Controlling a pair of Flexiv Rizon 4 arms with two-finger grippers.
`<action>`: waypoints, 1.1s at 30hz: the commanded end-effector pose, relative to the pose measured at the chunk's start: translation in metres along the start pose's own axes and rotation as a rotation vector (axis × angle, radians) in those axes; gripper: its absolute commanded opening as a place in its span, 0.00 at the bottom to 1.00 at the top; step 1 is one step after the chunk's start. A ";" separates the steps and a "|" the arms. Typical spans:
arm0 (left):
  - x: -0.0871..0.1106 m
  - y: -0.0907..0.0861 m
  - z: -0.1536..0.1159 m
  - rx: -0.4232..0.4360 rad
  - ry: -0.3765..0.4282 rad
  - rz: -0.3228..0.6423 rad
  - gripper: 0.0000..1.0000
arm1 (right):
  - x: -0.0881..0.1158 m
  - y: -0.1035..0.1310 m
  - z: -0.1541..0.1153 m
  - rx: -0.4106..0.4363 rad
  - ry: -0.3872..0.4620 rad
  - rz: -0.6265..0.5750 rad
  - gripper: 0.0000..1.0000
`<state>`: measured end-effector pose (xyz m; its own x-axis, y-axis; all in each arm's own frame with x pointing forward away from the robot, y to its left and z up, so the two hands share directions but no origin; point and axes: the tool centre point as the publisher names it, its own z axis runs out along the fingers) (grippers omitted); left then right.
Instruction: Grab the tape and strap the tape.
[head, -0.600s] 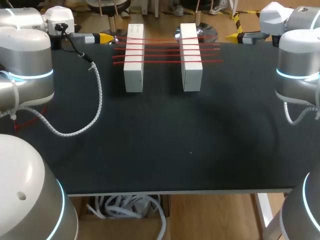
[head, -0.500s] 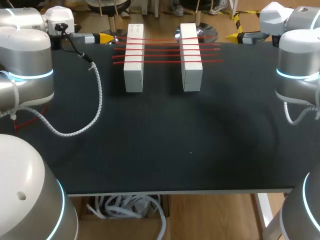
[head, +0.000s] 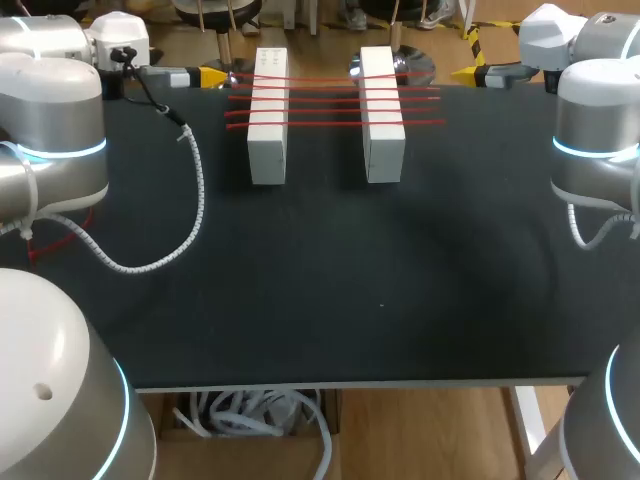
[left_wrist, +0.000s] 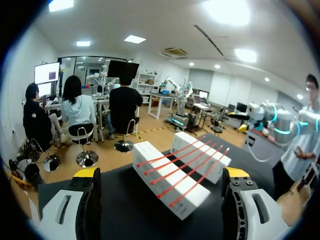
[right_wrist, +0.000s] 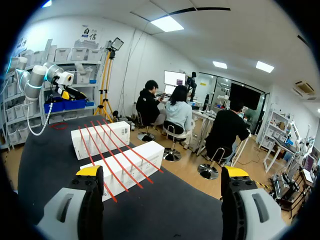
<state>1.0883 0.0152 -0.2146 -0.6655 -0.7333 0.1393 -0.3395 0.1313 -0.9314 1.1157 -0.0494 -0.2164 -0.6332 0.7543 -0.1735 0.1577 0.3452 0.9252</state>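
Red tape strips (head: 330, 99) stretch across two white blocks (head: 267, 145) at the black worktop's (head: 330, 290) far side. The left claw (head: 212, 76) and right claw (head: 465, 74) flank them, well apart, both spread open.

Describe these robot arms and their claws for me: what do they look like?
The left arm and right arm are thick silver-grey tubes with rounded white joints, each ringed by a glowing blue band. A white spiral-wrapped cable loops off the left one. The left claw and right claw each have two pale grey fingers edged in black, with bright yellow tips.
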 end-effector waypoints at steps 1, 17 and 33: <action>0.006 0.006 -0.010 0.018 0.060 0.046 1.00 | 0.000 0.000 -0.001 0.000 0.000 0.000 1.00; 0.068 0.023 -0.028 0.056 0.425 0.291 1.00 | 0.000 0.000 -0.001 0.000 0.000 0.000 1.00; 0.060 0.010 -0.009 0.030 0.542 0.467 1.00 | 0.000 0.000 -0.001 0.000 0.000 0.000 1.00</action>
<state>1.0196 -0.0222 -0.2104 -0.9566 -0.2470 -0.1544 0.0668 0.3297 -0.9417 1.1157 -0.0497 -0.2164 -0.6330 0.7544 -0.1736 0.1576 0.3451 0.9252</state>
